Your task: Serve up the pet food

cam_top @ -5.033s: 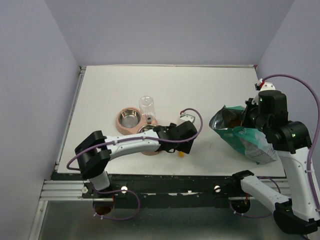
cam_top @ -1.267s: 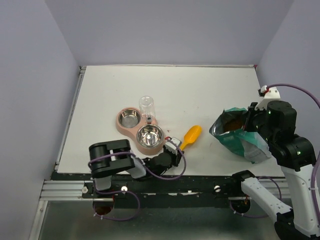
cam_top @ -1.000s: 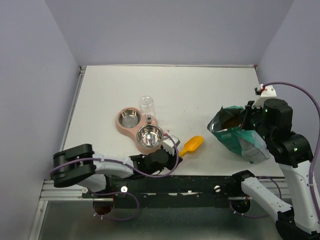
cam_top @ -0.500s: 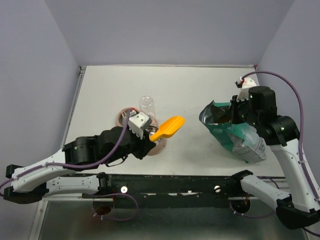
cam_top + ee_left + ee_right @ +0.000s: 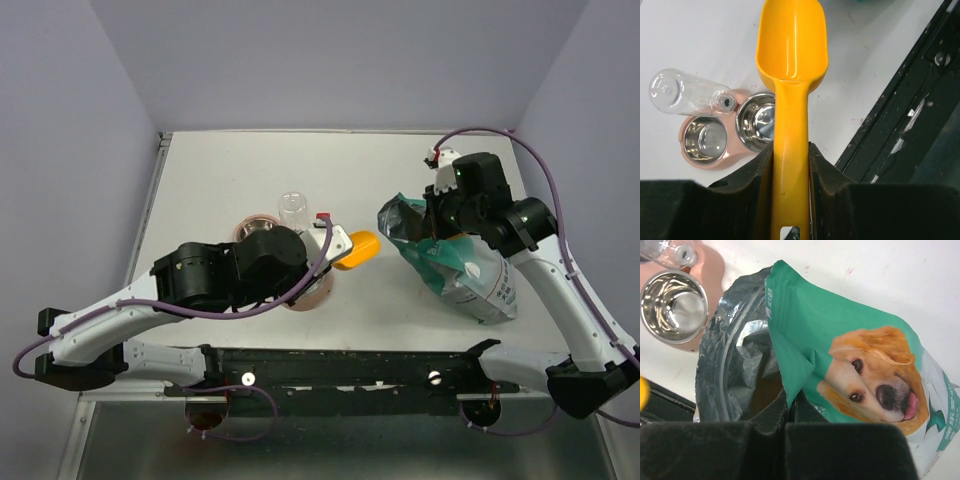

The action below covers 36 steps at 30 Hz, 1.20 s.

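Left jaws part-open, clamped on yellow scoop handle above pink twin-bowl feeder on tabletop; right jaws fully closed, pinching rim of green dog-face bag, edge lettering unreadable, pet food down inside bag mouth.

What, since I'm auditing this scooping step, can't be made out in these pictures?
- Pet food: right wrist view, only a dim brown patch inside the bag; foil folds shade it, amount unclear.
- Scoop: left wrist view, handle end cut off by the bottom edge.
- Feeder: top view, mostly hidden under the left arm.
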Available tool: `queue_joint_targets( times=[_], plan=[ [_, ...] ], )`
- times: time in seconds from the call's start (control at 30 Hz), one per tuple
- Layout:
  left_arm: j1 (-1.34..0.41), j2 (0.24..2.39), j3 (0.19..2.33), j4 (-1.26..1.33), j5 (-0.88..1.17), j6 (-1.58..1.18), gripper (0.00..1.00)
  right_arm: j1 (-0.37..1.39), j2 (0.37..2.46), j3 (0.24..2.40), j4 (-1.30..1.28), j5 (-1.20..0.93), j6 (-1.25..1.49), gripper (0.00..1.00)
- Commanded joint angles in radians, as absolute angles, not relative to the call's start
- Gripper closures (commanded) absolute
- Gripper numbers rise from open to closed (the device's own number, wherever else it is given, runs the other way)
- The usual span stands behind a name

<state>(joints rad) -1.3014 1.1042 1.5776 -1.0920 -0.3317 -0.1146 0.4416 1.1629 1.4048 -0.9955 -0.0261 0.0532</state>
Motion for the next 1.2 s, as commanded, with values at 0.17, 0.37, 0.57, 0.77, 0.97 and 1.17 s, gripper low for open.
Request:
queue_joint_targets(
  times=[0.17, 0.37, 0.57, 0.77, 0.97, 1.17],
  plan=[
    [-1.249, 1.057, 1.531, -1.06, -0.178, -0.014, 1.0, 0.738, 1.095, 1.367, -0.893, -0.051, 0.193, 1.0],
    [-1.23, 1.147, 1.595, -1.147, -0.055, 0.046, 1.0, 0.742, 1.057, 1.381, -0.893, -0.006, 0.213, 1.0],
    [-1.215, 1.135, 1.562, -1.158, -0.002, 0.07, 1.0, 0.742, 1.057, 1.411, -0.891, 0.026, 0.18, 1.0],
    [-1.121, 1.328, 1.775, -1.255, 0.188, 0.149, 1.0, 0.742, 1.034, 1.387, -0.893, -0.031, 0.098, 1.0],
    [-1.101, 1.429, 1.764, -1.256, 0.277, 0.112, 1.0, 0.742, 0.985, 1.329, -0.81, -0.063, 0.09, 1.0],
    [-1.065, 1.56, 1.815, -1.253, 0.351, 0.101, 1.0, 0.742, 0.96, 1.315, -0.782, -0.089, 0.103, 1.0]
  ],
)
